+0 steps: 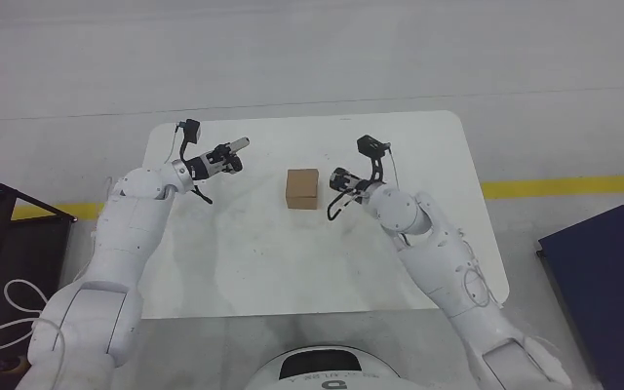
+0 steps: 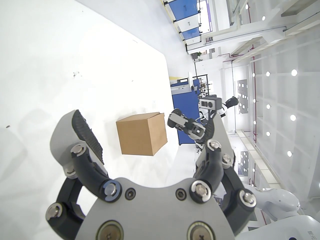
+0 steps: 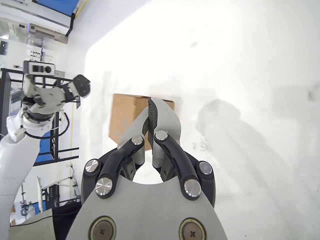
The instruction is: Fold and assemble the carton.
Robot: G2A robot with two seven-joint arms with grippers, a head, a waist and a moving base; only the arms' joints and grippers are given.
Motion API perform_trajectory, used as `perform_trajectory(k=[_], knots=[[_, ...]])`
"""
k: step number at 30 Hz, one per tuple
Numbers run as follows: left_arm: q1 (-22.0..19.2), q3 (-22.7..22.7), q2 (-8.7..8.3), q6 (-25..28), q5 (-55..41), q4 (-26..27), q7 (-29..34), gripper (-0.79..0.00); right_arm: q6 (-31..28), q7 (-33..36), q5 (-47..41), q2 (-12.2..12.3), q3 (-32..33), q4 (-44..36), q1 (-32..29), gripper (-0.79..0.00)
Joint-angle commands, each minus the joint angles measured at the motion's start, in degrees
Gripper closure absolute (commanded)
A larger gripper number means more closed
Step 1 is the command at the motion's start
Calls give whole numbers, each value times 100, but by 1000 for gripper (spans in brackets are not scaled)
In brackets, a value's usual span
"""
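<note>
From above, the carton [image 1: 302, 188] sits near the middle of the tabletop [image 1: 292, 263], a small brown cardboard cube that already looks closed. Expect it to be light and hollow, with stiff edges and walls that dent under a hard squeeze, and likely to slide when pushed. Take it across two opposite faces, low and gently. The left pincer [image 1: 237, 148] hangs well apart on one side, and the right pincer [image 1: 335, 179] is just beside the opposite face.

In the left wrist view, your left pincer is spread wide and holds nothing, with the carton framed between its fingers farther off.

In the right wrist view, the right pincer is clenched pad to pad on nothing. Its tips are close to the carton, but you cannot tell whether they touch it.
</note>
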State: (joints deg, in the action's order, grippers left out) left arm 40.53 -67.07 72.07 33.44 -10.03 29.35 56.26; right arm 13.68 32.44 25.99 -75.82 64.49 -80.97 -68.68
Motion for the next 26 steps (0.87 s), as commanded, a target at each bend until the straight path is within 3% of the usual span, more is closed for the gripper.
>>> perform_trajectory(k=[1, 7, 10, 16, 17, 18, 19, 21, 22, 26], knots=[[0, 0, 0, 0, 0, 0, 0, -785, -132, 212, -229, -33, -122, 222, 82, 0], [0, 0, 0, 0, 0, 0, 0, -785, -489, 381, -561, -127, -422, 443, 397, 0], [0, 0, 0, 0, 0, 0, 0, -785, -357, 201, -474, -115, -351, 425, 394, 0], [0, 0, 0, 0, 0, 0, 0, -785, -159, -778, -460, -3, 293, -423, -344, 0], [0, 0, 0, 0, 0, 0, 0, -785, -204, -1049, -500, 15, 432, -672, -568, -182], [0, 0, 0, 0, 0, 0, 0, -785, -284, -1257, -560, 30, 544, -936, -806, -539], [0, 0, 0, 0, 0, 0, 0, -785, -376, -1416, -607, 46, 641, -1166, -1040, -785], [0, 0, 0, 0, 0, 0, 0, -785, -420, -1550, -609, 62, 727, -1372, -1264, -785], [0, 0, 0, 0, 0, 0, 0, -784, -419, -1544, -613, 61, 717, -1363, -1253, -57], [0, 0, 0, 0, 0, 0, 0, -785, -422, -1552, -609, 62, 728, -1377, -1276, -327]])
